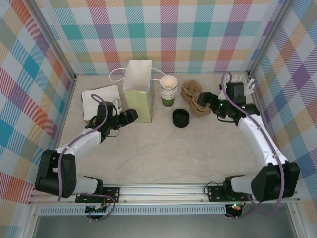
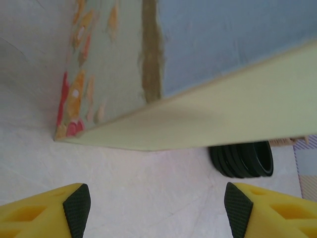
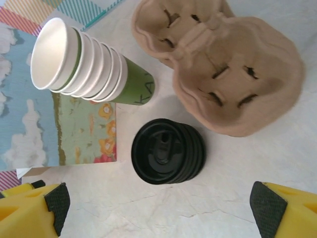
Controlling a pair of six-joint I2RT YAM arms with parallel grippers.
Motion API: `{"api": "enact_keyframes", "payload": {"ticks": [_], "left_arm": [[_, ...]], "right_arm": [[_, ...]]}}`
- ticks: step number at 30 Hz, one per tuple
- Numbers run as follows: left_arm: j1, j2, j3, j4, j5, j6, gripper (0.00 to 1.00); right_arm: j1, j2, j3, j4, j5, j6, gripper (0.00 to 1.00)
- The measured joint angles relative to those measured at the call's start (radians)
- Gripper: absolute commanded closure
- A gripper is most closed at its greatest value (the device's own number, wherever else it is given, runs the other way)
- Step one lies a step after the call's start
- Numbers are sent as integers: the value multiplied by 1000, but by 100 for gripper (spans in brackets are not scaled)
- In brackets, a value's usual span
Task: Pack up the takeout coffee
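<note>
Yellow fingers (image 2: 77, 203) tipped with black pads frame the bottom of the left wrist view. The left gripper (image 2: 157, 206) is spread wide with nothing between its jaws, low over the pale table (image 2: 148, 173) and facing a bottom corner of the paper bag (image 2: 198, 114). From above, that gripper sits just to the left of the bag's base.

The bag stands upright with its mouth open and its white cord handles looped out to both sides. It has a cream side panel and a printed face of blue sky, clouds and flowers.

Just to the right of the bag stands the green paper cup (image 1: 168, 101), upright at the bottom of a nested stack (image 3: 79, 62), with the cream-rimmed cups seated inside it. The black lids (image 3: 168, 151) sit in a short pile on the table, right of the bag's base and nearer the arms than the cups, apart from both.

Beyond the cups, farther right of the bag, lies a brown pulp cup carrier with two joined wells. The right gripper (image 3: 162, 208) hovers over this side, also splayed wide and gripping nothing, with the lids below and between its fingers. White napkins (image 1: 101, 99) lie to the left of the bag.
</note>
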Motion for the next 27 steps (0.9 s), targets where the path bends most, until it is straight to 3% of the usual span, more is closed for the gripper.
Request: {"api": "enact_keyframes", "payload": {"ticks": [13,21,27], "left_arm": [[5,86,104,-2,-186,-6,26],[51,116,150,-34,-224,-5,24],[62,81,123,-52,-217,0,20]], "right_arm": [[83,439,468,-58,-7,22,26],[101,671,728,-128,-59,19,36],[120,758,845,-175,-97,17,45]]}}
